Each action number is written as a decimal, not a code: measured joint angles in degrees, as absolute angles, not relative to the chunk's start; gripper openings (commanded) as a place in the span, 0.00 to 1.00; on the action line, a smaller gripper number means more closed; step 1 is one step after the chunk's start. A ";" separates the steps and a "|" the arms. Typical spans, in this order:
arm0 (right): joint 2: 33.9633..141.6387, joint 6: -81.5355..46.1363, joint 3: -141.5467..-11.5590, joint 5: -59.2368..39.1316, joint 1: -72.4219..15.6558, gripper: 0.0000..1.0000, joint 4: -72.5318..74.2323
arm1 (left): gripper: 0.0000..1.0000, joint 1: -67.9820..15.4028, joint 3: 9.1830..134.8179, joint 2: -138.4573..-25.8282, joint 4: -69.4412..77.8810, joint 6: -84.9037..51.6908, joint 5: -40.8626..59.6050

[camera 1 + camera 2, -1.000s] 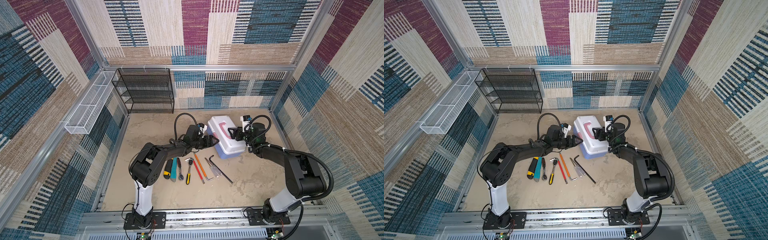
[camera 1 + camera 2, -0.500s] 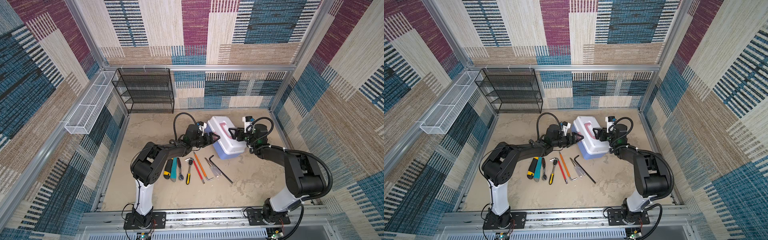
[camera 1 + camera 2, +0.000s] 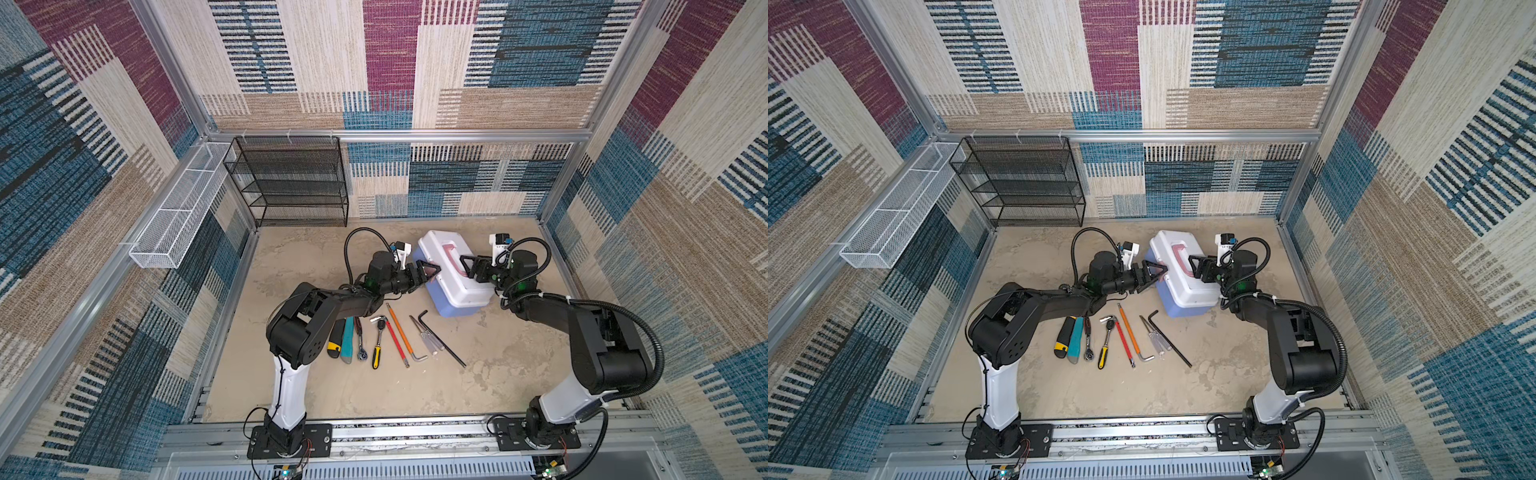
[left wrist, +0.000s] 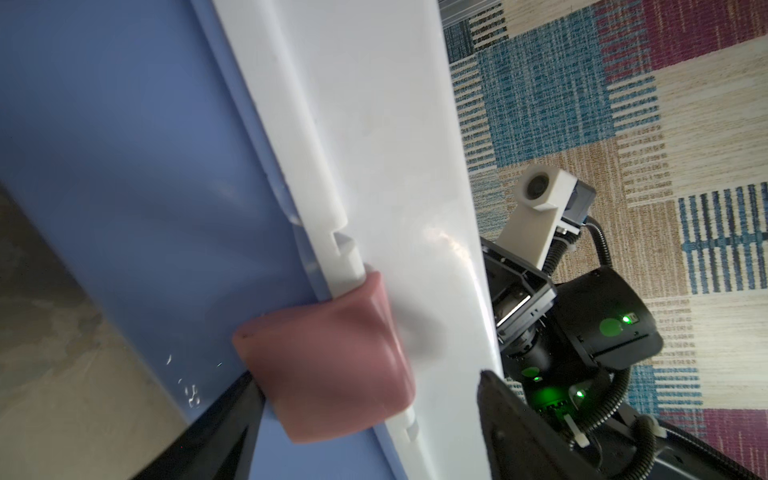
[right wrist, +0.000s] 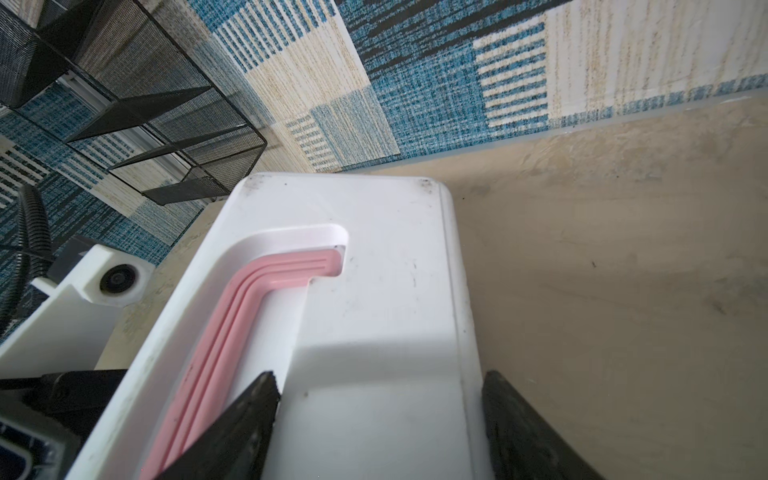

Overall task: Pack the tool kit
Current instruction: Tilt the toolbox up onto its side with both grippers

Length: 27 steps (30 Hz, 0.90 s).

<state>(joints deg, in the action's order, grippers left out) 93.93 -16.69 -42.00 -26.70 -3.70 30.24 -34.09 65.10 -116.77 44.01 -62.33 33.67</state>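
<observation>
The tool kit [image 3: 455, 307] stands closed on the floor at centre right, with a white lid, a pink handle [image 5: 232, 324] and a light blue base [image 3: 1183, 309]. My left gripper [image 3: 430, 270] is at its front side and open. In the left wrist view the left gripper [image 4: 369, 376] has its jaws on either side of the pink latch [image 4: 328, 365]. My right gripper [image 3: 465, 266] is open over the lid from the other side. In the right wrist view the right gripper [image 5: 379, 378] has one finger in the handle recess and the other past the lid's rear edge.
A row of hand tools [image 3: 386, 336] lies on the floor in front of the kit: a utility knife [image 3: 334, 347], a ratchet, screwdrivers and hex keys [image 3: 440, 338]. A black mesh rack [image 3: 291, 183] stands at the back wall. A white mesh basket [image 3: 178, 212] hangs on the left wall.
My left gripper has shifted slightly towards the back along the kit's front side. The right gripper and the kit have hardly moved.
</observation>
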 measured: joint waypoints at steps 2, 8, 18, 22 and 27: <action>94.06 -17.21 -42.00 -26.46 -3.62 0.77 30.46 | 0.84 -34.00 64.95 -117.47 46.35 -64.10 33.76; 94.56 -18.57 -42.37 -25.26 -3.40 0.77 31.05 | 0.84 -33.87 65.01 -120.99 55.79 -69.93 33.45; 94.59 -20.03 -42.26 -23.55 -3.25 0.77 31.29 | 0.81 -33.87 65.04 -124.49 66.30 -79.42 31.79; 94.56 -20.12 -42.24 -23.40 -3.25 0.77 31.31 | 0.77 -33.87 64.51 -125.05 68.47 -81.82 31.24; 94.59 -21.15 -42.26 -23.38 -3.25 0.77 31.00 | 0.77 -33.87 63.94 -124.86 70.06 -83.15 30.63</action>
<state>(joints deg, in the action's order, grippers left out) 94.59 -21.15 -42.26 -23.38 -3.25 31.00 -33.87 63.94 -124.86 70.06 -83.15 30.63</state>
